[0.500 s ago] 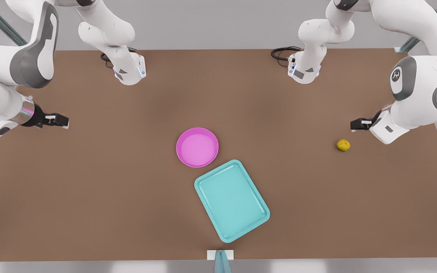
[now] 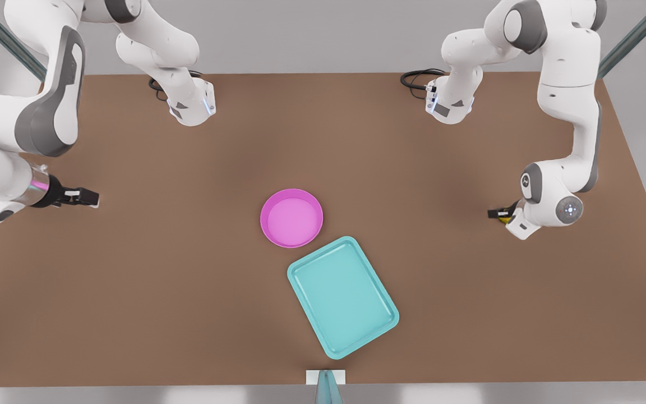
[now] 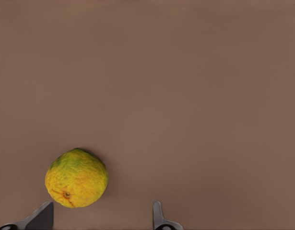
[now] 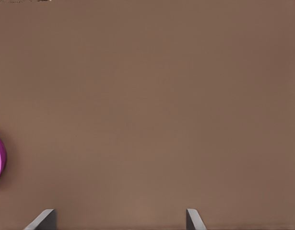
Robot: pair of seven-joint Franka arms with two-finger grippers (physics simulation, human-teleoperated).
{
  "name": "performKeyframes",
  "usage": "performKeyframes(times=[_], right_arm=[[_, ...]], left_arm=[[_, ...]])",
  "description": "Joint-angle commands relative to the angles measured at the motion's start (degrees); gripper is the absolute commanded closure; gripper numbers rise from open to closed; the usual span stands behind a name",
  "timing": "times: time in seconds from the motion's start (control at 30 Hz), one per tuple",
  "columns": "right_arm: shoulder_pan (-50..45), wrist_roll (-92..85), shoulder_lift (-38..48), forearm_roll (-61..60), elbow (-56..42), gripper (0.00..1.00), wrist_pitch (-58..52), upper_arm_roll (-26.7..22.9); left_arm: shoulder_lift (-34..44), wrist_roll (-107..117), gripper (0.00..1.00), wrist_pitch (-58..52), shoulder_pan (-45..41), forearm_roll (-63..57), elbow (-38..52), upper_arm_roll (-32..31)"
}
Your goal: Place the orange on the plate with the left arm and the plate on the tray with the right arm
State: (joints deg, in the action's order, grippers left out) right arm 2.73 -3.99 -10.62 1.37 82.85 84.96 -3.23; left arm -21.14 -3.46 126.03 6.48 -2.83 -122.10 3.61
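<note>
Since half a second ago the left gripper [image 2: 495, 214] has come down and across to the orange [image 3: 76, 178], which was then lying clear of it on the brown table [image 2: 132, 292]; in the front view the fruit is now almost wholly hidden under that gripper, with only a sliver of yellow showing beside the wrist. The right gripper [image 2: 88, 197] has dipped slightly and otherwise waits, well apart from the plate [image 2: 291, 217] on its far side from the orange. In the left wrist view the orange is a small, bumpy, roundish fruit, yellow-orange with a greenish patch on top and a small stem scar, resting on the table just beyond the spread fingertips [image 3: 41, 218] and close to one of them, not between them. The left claw stands wide, holding nothing; the right claw is also wide and empty. The plate and the tray [image 2: 342, 297] have not moved: the magenta plate just beside the teal tray's corner.
</note>
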Motion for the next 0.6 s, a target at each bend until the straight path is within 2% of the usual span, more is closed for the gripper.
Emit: performKeyframes(times=[0.0, 0.07, 0.57], right_arm=[[0.17, -0.31, 0.07, -0.05, -0.05, 0.00, -0.32, -0.02], [0.17, -0.31, 0.07, -0.05, -0.32, 0.00, -0.76, -0.46], [1.40, -0.84, -0.19, -0.05, -1.28, 0.00, -0.76, -0.46]], left_arm=[[-0.39, -5.41, 0.00, 12.40, 0.11, -0.24, -0.33, 0.52], [-0.13, -8.31, 0.00, 11.78, 0.20, -0.24, -1.73, 2.28], [-2.85, -8.75, 0.00, 9.85, 0.81, -0.24, -3.49, 3.34]])
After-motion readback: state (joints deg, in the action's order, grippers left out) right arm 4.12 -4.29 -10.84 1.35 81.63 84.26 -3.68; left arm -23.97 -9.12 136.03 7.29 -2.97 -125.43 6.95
